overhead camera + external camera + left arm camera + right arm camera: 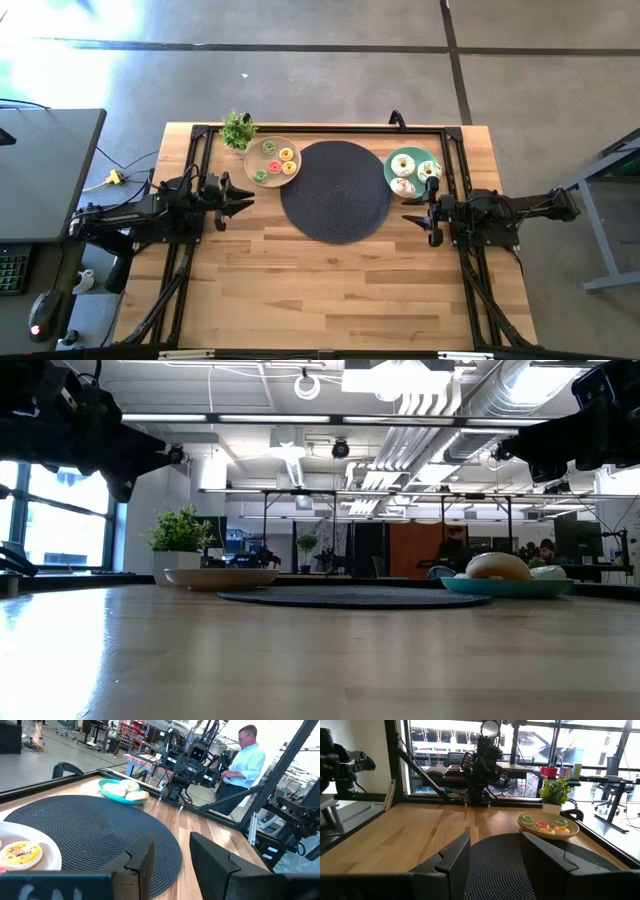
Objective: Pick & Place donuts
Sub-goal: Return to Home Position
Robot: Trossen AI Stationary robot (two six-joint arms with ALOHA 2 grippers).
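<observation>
Left gripper (171,842) and right gripper (495,839), both part open and empty, flank the mat (335,192).
Small donuts (287,154), green, yellow and red, lie on the beige plate (251,160). Large donuts (403,164), white and pale green, crowd the green plate (389,174). A plant (238,130) stands at the wooden table's (330,290) far edge, with a person (246,757) beyond. The large donuts overlap, but there are three.

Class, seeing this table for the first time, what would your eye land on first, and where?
The black round mat dominates the middle of the table. Beside it, a beige plate of small colourful donuts sits on the left arm's side, a green plate of large donuts on the right. The left tool and right tool hang open at either side.
</observation>
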